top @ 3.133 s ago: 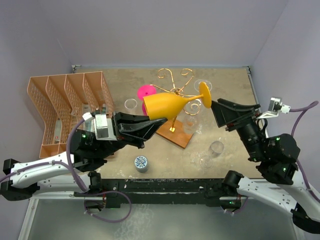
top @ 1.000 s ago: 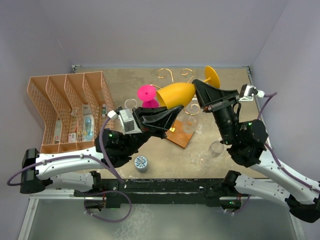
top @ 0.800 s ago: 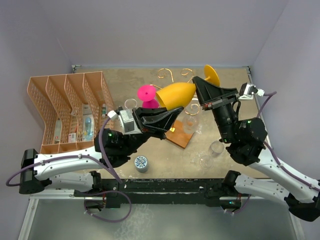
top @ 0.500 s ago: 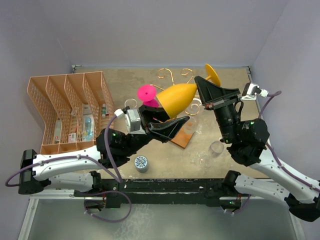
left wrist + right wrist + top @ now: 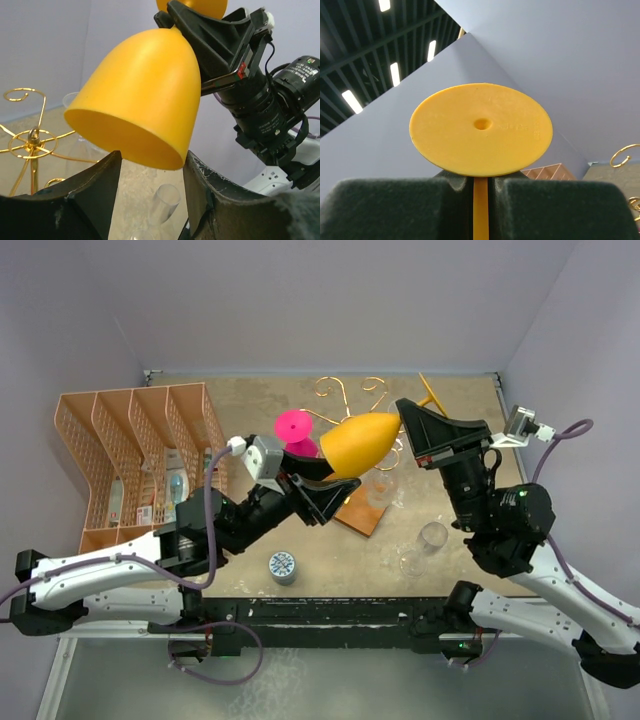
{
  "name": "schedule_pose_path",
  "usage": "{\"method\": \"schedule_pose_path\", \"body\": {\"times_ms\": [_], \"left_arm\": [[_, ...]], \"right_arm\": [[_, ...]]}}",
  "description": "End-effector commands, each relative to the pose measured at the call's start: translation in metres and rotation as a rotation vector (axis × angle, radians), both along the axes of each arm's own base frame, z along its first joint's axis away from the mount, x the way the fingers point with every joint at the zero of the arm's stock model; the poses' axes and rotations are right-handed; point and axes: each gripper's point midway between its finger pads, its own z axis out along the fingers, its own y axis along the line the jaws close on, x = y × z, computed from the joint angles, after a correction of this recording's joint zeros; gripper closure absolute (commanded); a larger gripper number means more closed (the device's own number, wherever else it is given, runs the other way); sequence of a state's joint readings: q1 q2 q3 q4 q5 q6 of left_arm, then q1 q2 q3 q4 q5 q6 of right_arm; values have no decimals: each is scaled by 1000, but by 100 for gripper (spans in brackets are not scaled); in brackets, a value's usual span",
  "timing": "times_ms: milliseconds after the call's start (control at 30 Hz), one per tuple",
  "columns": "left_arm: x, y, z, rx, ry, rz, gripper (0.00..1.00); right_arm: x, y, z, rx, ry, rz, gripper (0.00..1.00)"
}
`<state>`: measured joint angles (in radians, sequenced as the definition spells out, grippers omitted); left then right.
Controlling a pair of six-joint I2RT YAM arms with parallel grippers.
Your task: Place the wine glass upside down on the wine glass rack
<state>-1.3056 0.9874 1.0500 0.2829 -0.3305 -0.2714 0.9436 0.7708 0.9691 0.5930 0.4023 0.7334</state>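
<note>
Orange wine glass [image 5: 360,440] held off the table, tilted, rim toward the left; it overlaps the gold scrolls of the wine glass rack [image 5: 345,392]; right gripper [image 5: 405,425] clamped at the stem end; left gripper [image 5: 335,490] under the bowl, jaws apart; pink glass [image 5: 293,427] just beside the bowl; orange basket [image 5: 120,455] far left; clear glasses [image 5: 430,538] near the rack's wooden base [image 5: 358,518].

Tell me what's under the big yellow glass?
Just below the yellow glass sits the left pincer, open. Lower down is a clear glass. From above, the yellow glass hides the gold rack's middle.
</note>
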Motion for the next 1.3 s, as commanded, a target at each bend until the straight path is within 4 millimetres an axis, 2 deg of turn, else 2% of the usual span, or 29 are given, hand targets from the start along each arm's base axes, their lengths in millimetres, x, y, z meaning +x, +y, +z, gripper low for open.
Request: {"method": "schedule_pose_path", "body": {"times_ms": [0,200,400,533,633,700,767,833,933,1100,1167,1267], "left_arm": [[-5,23,-3,36,56,4,51],[-12,52,-11,67,112,10,51],[-52,56,-18,180,47,-200,52],[-56,60,-18,179,82,-216,52],[-51,61,-8,115,125,-188,52],[-47,61,5,38,190,-174,52],[-51,58,18,-17,229,-205,52],[-53,55,33,-90,269,-234,52],[-50,53,47,-184,348,-237,52],[-33,58,56,-372,514,-184,52],[-34,58,67,-433,506,-210,53],[-31,56,74,-470,518,-208,55]], "right_arm": [[-18,-12,33,-13,-125,-16,100],[-27,7,36,-190,-233,-2,100],[-39,25,25,-336,-351,41,100],[-45,29,21,-383,-395,52,100],[-52,33,20,-440,-473,51,100],[-67,35,16,-470,-546,92,100],[-82,34,14,-465,-607,128,100],[-89,32,9,-470,-629,147,100],[-93,34,1,-489,-646,169,100],[-96,48,-13,-557,-692,214,100],[-94,54,-23,-592,-706,221,100],[-94,62,-33,-623,-737,228,100]]}}
